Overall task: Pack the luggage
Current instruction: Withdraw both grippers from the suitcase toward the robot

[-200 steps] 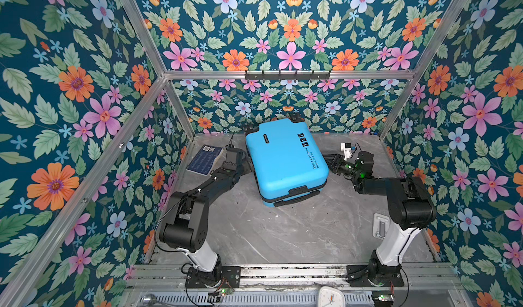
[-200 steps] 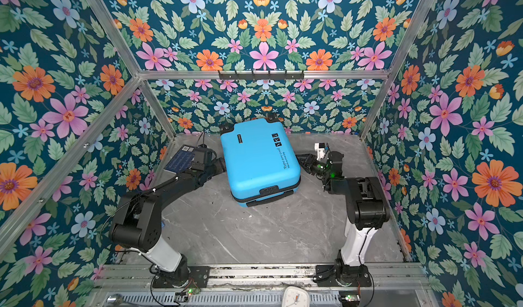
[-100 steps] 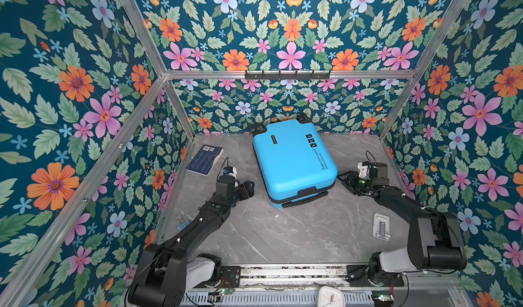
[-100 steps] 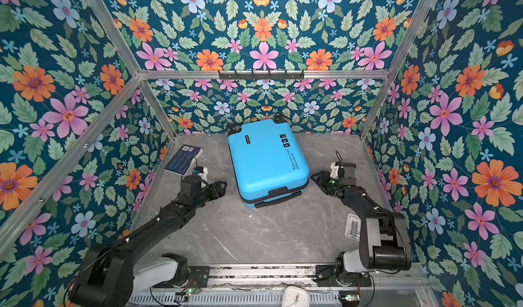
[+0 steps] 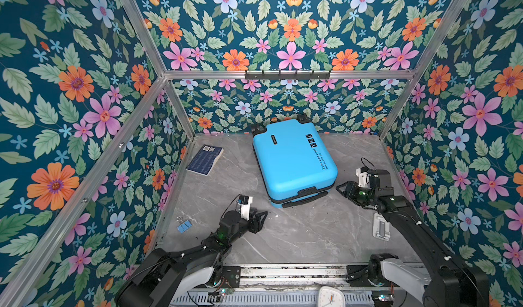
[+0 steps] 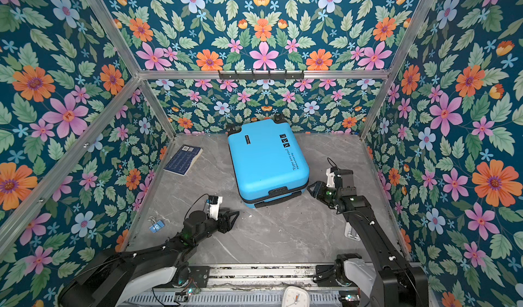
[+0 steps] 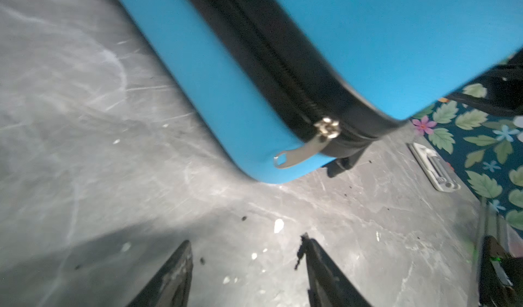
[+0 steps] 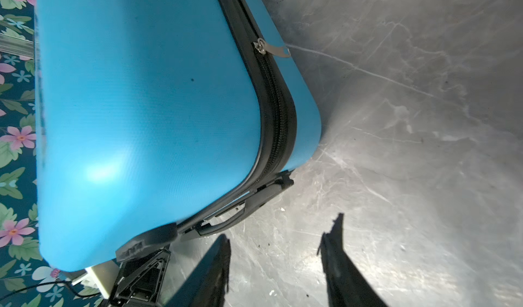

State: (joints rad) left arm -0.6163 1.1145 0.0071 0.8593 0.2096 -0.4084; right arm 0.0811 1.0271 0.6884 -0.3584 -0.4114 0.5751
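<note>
The luggage (image 5: 291, 161) (image 6: 266, 158) is a bright-blue hard-shell case that lies flat and closed at the back middle of the grey table, wheels toward the back wall. My left gripper (image 5: 259, 216) (image 6: 230, 216) is low over the table, off the case's front left corner, open and empty. The left wrist view shows its jaws (image 7: 247, 240) apart over bare table, facing the luggage (image 7: 396, 36) and a metal zipper pull (image 7: 300, 152). My right gripper (image 5: 342, 188) (image 8: 280, 232) is open and empty beside the front right corner, near the black handle (image 8: 235, 215).
A flat dark-blue item (image 5: 205, 159) lies at the back left. A blue binder clip (image 5: 184, 226) sits by the left wall. A small white-and-silver tool (image 5: 380, 229) lies under the right arm. A white clock (image 5: 329, 297) stands at the front rail.
Both grippers have drawn back from the luggage's sides toward the front of the table. The luggage shifted slightly to the right. The left jaws have narrowed somewhat.
</note>
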